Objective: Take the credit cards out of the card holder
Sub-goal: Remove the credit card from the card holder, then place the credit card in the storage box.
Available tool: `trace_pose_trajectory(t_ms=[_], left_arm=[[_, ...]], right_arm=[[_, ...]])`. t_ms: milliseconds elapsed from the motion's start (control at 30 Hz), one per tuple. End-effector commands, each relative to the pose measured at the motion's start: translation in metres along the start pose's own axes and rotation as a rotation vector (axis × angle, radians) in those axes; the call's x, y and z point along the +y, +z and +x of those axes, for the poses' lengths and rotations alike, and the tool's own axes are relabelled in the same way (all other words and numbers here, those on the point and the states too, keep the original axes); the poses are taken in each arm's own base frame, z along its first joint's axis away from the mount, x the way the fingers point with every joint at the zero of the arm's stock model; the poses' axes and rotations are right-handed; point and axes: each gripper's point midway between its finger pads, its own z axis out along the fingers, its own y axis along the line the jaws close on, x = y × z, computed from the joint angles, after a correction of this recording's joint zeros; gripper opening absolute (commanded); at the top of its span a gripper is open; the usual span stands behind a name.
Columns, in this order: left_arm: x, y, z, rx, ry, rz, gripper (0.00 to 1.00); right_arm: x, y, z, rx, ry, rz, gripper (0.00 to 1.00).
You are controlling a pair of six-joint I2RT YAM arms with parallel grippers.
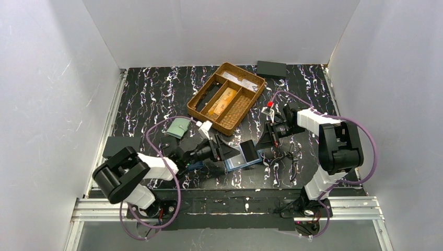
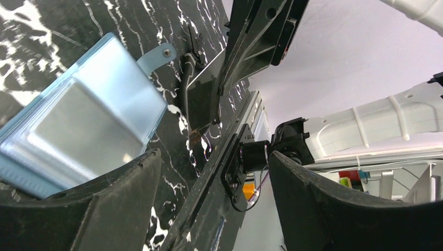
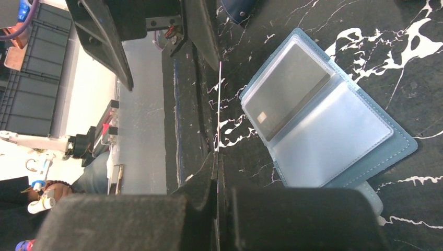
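while right jaws pinch card (image 2: 203, 99), holder (image 3: 334, 130) lies beside.

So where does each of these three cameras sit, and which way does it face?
Top external: fixed above and behind the robot, looking down on the table; left arm and right arm show.
Left wrist: on the left arm, looking low across the table at the card holder; the open left gripper frames the bottom.
Right wrist: on the right arm, looking down at the card holder; the right gripper, shut on a card, fills the bottom.
Shared: all three see the open card holder.
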Motion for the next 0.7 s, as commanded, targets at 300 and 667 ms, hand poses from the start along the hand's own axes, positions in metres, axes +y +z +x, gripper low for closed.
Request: trace_pose_trajectory(t_ms=[300, 667], left_arm=[[-0.009, 0.055, 0.008, 0.068, -0.031, 0.091, 0.46], [-0.017, 0.063, 0.014, 0.099, -0.066, 0.184, 0.00]], right_arm=[[0.019, -0.003, -0.017, -0.051, -0.050, -0.049, 0.01], [0.016, -0.002, -0.015, -0.041, -0.038, -0.048, 0.01]])
